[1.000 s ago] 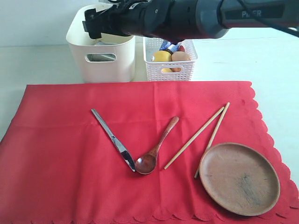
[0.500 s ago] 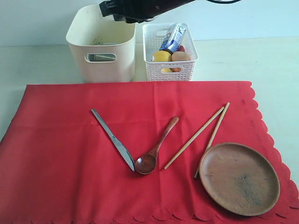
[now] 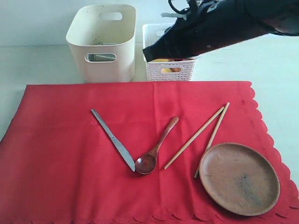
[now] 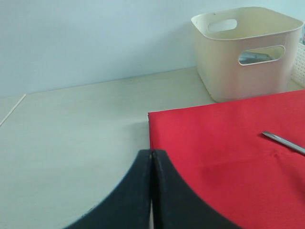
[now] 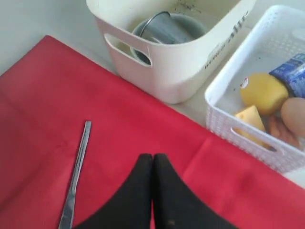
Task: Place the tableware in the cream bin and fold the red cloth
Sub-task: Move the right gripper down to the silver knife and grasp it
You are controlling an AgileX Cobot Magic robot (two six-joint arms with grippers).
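- Only the right wrist view looks into the cream bin (image 5: 167, 76), where a steel cup (image 5: 164, 28) sits.
- The left tool (image 4: 151, 155) shows only in its own wrist view, clenched on nothing over the left edge of the red cloth (image 3: 60, 140).
- On the cloth, the wooden plate (image 3: 239, 178) is at the near right corner. The spoon (image 3: 156, 147), knife (image 3: 113, 139) and chopsticks (image 3: 201, 135) lie mid-cloth.
- The right arm (image 3: 219, 28) slants down across the white basket (image 3: 170, 70), hiding most of it. The right tool (image 5: 153, 158) is clenched and empty above the cloth's far edge.

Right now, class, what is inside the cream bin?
A steel cup sits in the cream bin, seemingly within a pale bowl. The bin's walls hide whatever lies beneath them.
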